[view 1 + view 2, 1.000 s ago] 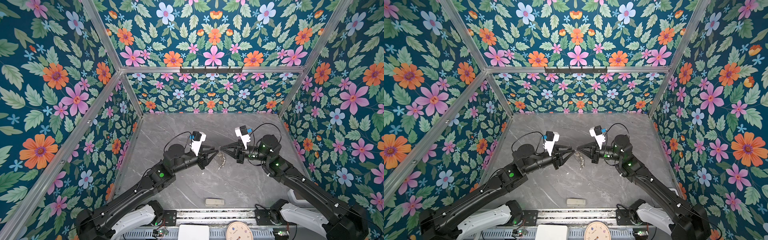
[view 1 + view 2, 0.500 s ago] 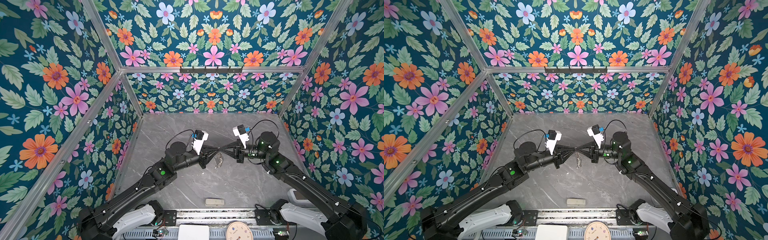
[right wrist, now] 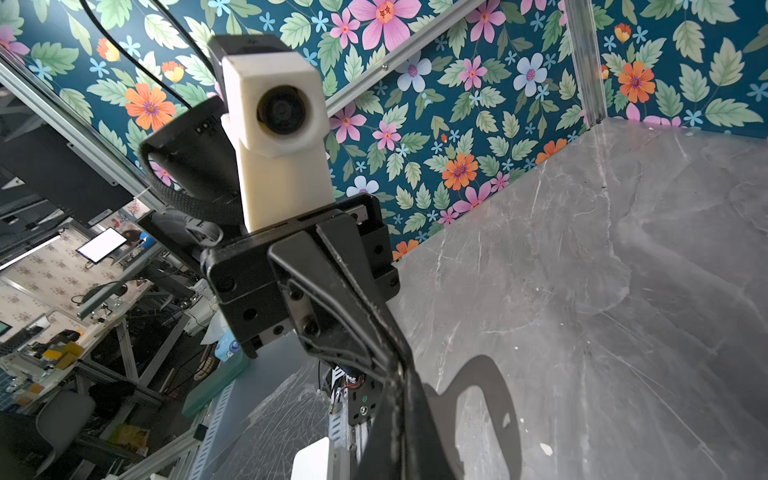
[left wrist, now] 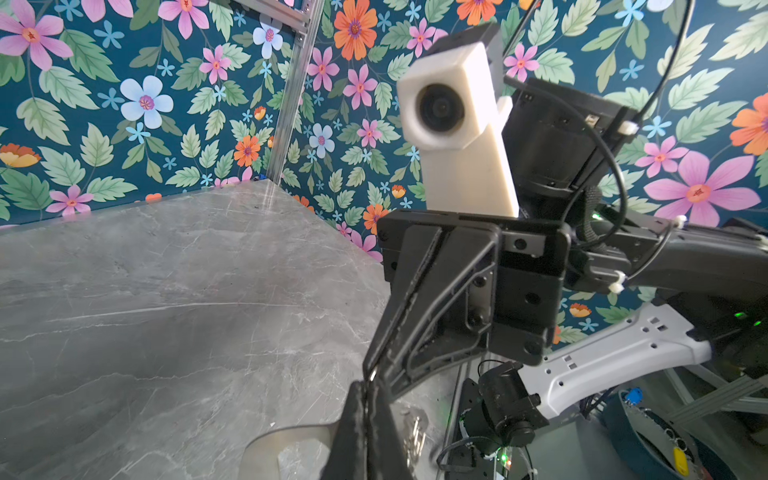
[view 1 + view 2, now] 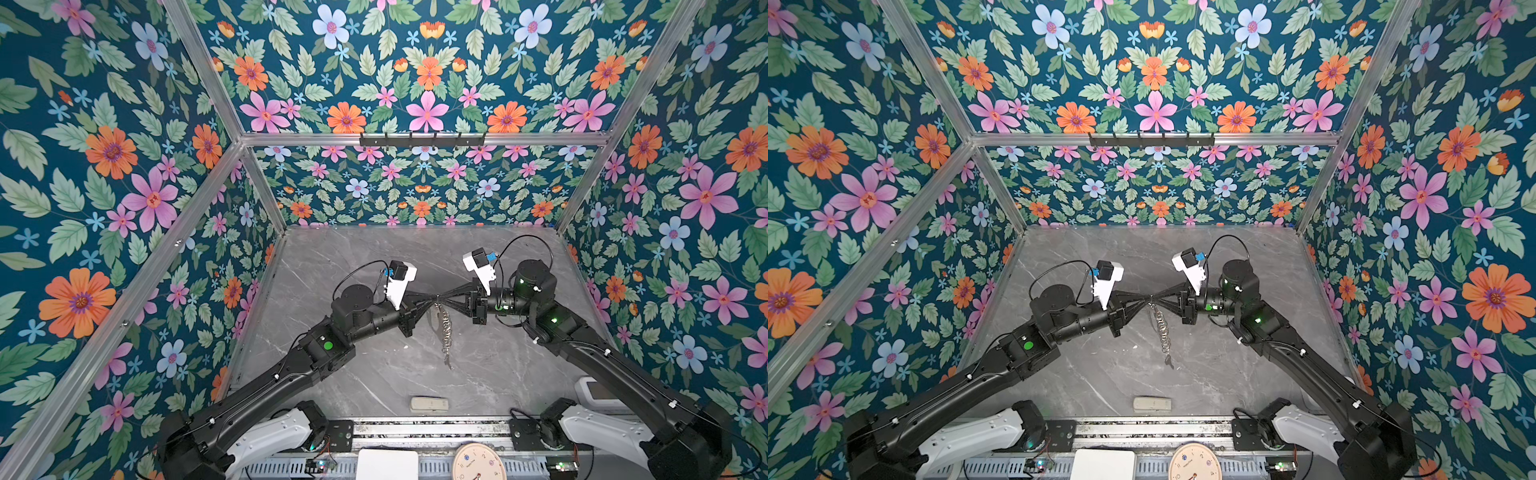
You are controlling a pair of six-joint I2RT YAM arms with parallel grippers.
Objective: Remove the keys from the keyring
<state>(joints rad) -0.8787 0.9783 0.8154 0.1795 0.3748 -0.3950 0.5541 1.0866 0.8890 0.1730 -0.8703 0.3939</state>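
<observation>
Up in the air over the middle of the grey marbled bench (image 5: 374,386), tip against tip: left gripper (image 5: 431,299) reaching in from the left, right gripper (image 5: 444,297) from the right, in both top views. Pinched at that meeting point and hanging straight down from it — the keyring (image 5: 445,332), link chain (image 5: 1163,332) dangling toward the bench, lower end free. Beside the chain's top, on the left gripper's side, the flat grey loop (image 4: 286,438), seen in the left wrist view running up to the left gripper's fingers (image 4: 357,432). Left gripper clenched hard on the keyring, no gap between the fingers. Right gripper narrowed to a point at the same spot, fingertips close against the left's; clamped or merely touching — cannot tell. In the right wrist view, the loop as a dark outline (image 3: 482,368) just beside the finger ends. No telling the keys apart from the chain at this size; only a small dark piece (image 5: 449,365) at the chain's foot. Near the front edge of the bench, well apart from both grippers, a pale beige block (image 5: 429,404), lying flat. Beyond that edge, past the metal rail (image 5: 415,428), a round clock face (image 5: 478,463).
</observation>
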